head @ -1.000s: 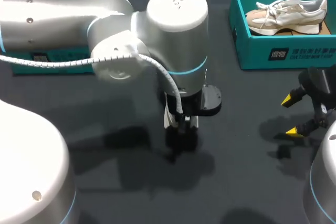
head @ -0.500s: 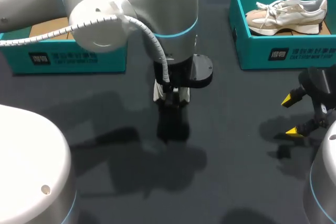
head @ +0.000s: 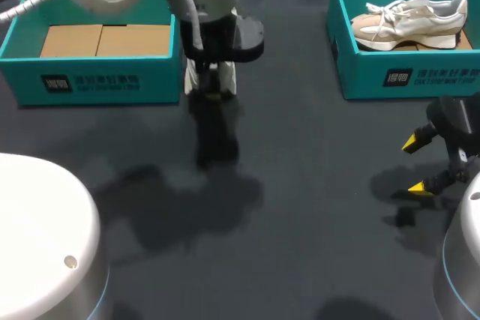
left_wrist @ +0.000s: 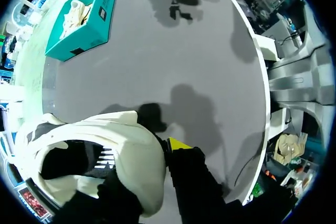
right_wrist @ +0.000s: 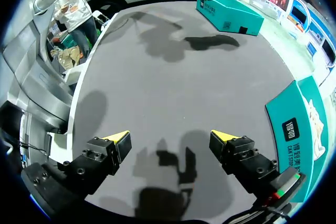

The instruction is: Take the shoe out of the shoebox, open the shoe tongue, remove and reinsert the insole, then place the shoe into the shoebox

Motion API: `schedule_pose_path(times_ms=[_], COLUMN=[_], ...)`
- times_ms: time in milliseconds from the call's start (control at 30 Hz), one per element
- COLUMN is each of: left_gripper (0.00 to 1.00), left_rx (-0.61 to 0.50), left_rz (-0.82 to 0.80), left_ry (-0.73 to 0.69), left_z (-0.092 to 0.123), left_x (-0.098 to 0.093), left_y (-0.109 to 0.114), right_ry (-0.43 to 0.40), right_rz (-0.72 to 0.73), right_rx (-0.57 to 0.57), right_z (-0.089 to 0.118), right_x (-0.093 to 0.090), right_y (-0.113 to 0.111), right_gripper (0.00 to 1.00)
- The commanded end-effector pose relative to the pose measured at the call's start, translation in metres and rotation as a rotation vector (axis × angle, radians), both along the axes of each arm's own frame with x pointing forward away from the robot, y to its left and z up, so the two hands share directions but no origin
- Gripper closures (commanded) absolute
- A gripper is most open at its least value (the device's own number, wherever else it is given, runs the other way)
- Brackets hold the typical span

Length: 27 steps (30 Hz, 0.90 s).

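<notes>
Shoe: white, dark inside, held at the left gripper. One yellow fingertip lies against its side, and the other is hidden behind the upper. The shoe rides clear of the surface with the arm, so we log the fingers as closed on it with a narrow gap.

Change over the last second: the left arm has swung from the middle of the surface toward its far left corner, taking the shoe along. Gripper and shoe now hang just beside the right end wall of the left shoebox. They are outside the rim, not over the box's cardboard floor.

Right gripper: unmoved near the right edge, fingers spread wide, nothing between them. The right shoebox sits at the far right corner with a second shoe lying in it, untouched.

Reading: travel toward the open left shoebox suggests the placing step is under way. The shoe is not in yet. We judge the next move needs height over the wall, then a shift left. We cannot tell from these views whether the insole is seated. Risk: the sole catching the rim.
</notes>
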<state>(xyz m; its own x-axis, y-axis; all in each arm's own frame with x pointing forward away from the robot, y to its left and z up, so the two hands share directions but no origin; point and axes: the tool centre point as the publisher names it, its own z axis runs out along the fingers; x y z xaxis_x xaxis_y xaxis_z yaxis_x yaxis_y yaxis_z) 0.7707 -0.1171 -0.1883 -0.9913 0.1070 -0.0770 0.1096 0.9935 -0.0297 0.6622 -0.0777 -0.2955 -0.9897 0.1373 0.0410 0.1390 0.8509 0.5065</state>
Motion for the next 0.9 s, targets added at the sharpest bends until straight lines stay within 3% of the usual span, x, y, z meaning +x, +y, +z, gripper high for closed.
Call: schedule_pose_path(times_ms=[33, 67, 467, 733, 800, 900], left_gripper=[1.00, 1.00, 1.00, 1.00, 1.00, 1.00], left_rx=[-0.012, -0.029, -0.015, -0.027, 0.041, 0.041], left_rz=[-0.056, -0.074, -0.053, -0.021, -0.087, -0.087], left_ry=[-0.001, 0.016, 0.009, 0.044, 0.023, 0.023], left_z=[0.026, 0.027, 0.025, 0.033, 0.035, 0.035], left_x=[0.031, 0.038, 0.038, 0.083, 0.094, 0.094], left_y=[0.061, 0.068, 0.067, 0.103, 0.118, 0.118], right_ry=[-0.002, -0.002, -0.002, -0.002, -0.002, -0.002], right_rz=[-0.002, -0.002, -0.002, -0.002, -0.002, -0.002], right_rx=[-0.002, -0.002, -0.002, -0.002, -0.002, -0.002], right_z=[0.000, 0.000, 0.000, 0.000, 0.000, 0.000], right_x=[-0.002, -0.002, -0.002, -0.002, -0.002, -0.002], right_y=[0.000, 0.000, 0.000, 0.000, 0.000, 0.000], right_gripper=[0.00, 0.00, 0.00, 0.00, 0.00, 0.00])
